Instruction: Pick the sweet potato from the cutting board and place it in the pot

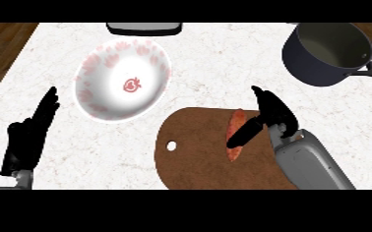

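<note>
One left hand [27, 137] sits open by the worktop's left edge, fingers up. Next along is one white bowl [123, 80] with red prints, and one dark tray [143, 27] at the back edge. One brown cutting board [203, 152] at the front edge carries the one sweet potato [235, 128]; the right hand [272, 115] has its fingers spread around it, thumb across it, not clearly closed yet. One dark pot [330, 51] sits in the back right corner.

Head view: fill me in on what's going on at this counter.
The robot's right hand is over the brown cutting board, its thumb lying across the sweet potato, which lies on the board. The dark pot stands apart at the upper right. The left hand rests open at the left edge, beside a white bowl with a pink pattern.
</note>
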Robot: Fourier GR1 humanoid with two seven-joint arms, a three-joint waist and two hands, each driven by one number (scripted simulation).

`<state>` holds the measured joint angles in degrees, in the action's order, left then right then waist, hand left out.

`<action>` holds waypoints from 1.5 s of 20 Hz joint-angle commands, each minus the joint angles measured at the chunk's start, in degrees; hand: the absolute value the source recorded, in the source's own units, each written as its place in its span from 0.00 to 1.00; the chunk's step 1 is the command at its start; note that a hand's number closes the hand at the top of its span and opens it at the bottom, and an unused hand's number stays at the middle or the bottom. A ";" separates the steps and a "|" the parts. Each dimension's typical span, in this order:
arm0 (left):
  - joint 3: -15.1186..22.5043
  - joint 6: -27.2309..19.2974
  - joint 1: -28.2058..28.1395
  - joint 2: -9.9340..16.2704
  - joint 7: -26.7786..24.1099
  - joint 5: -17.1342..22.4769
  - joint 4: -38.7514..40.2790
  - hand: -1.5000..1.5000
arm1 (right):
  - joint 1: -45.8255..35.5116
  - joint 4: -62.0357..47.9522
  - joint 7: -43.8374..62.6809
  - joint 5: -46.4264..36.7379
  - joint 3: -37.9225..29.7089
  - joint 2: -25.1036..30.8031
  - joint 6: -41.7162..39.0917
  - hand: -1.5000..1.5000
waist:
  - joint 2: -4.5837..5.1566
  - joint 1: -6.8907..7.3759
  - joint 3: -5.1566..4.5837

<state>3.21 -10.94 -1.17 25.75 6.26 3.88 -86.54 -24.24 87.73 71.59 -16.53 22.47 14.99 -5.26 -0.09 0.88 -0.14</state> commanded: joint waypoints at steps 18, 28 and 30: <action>-3.80 3.06 0.30 -0.28 -1.28 0.19 1.80 0.50 | -1.81 -11.66 9.89 -4.93 -0.89 -9.06 -2.20 0.00 | 0.01 -0.89 0.09; -4.13 2.03 -0.58 -1.07 2.57 -3.00 -1.99 0.50 | -2.34 -11.84 5.27 -8.57 -0.89 -9.92 -4.81 1.00 | -0.06 -0.68 0.13; -1.96 1.13 -3.82 -4.61 0.01 -3.27 -3.25 0.50 | -2.61 -13.06 4.89 -8.01 -1.88 -9.37 -6.37 1.00 | -0.08 -0.54 0.11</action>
<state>0.07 -9.02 -1.96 23.40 7.11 1.28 -87.73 -26.48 74.52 66.08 -24.87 21.01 6.88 -8.01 -0.36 0.19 -0.24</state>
